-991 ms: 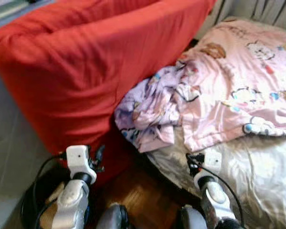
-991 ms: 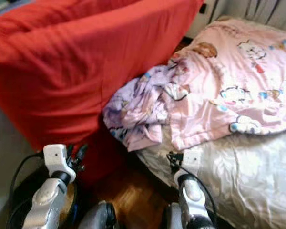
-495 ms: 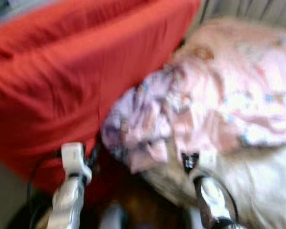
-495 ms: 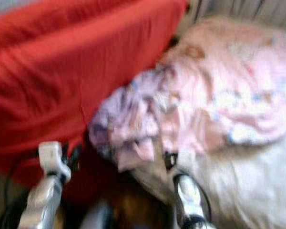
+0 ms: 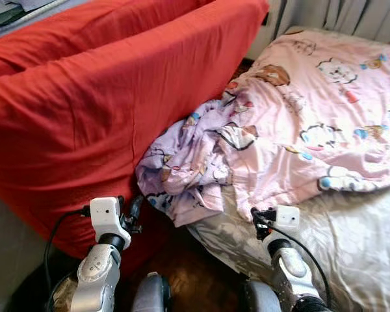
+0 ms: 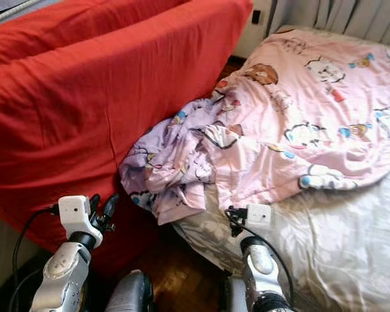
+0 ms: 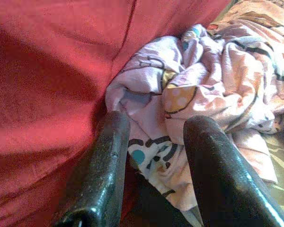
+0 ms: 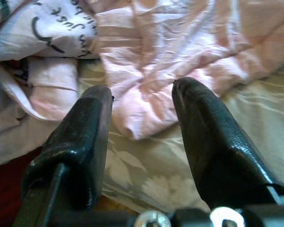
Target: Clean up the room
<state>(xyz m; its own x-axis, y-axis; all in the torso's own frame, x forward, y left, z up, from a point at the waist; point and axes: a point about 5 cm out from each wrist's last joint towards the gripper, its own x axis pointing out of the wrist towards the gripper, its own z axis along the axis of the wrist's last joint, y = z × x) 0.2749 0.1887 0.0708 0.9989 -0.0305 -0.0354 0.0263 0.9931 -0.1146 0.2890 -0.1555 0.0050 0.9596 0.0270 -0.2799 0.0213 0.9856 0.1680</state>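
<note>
Sharper now than half a second ago, the head camera has settled. Both claws hang low with fingers spread, holding nothing: left claw [image 7: 151,137] just before the crumpled lilac sheet [image 5: 182,162], right claw [image 8: 139,113] over the pink quilt's [image 5: 312,104] edge on the bed [image 5: 357,240]. Between red sofa [image 5: 84,110] and bed, a narrow strip of wood floor [image 5: 195,279] shows.

Your robot has two silver arms, each capped by a white wrist box trailing a black cable; the left gripper [image 7: 154,172] and right gripper [image 8: 139,142] have textured black fingers.
</note>
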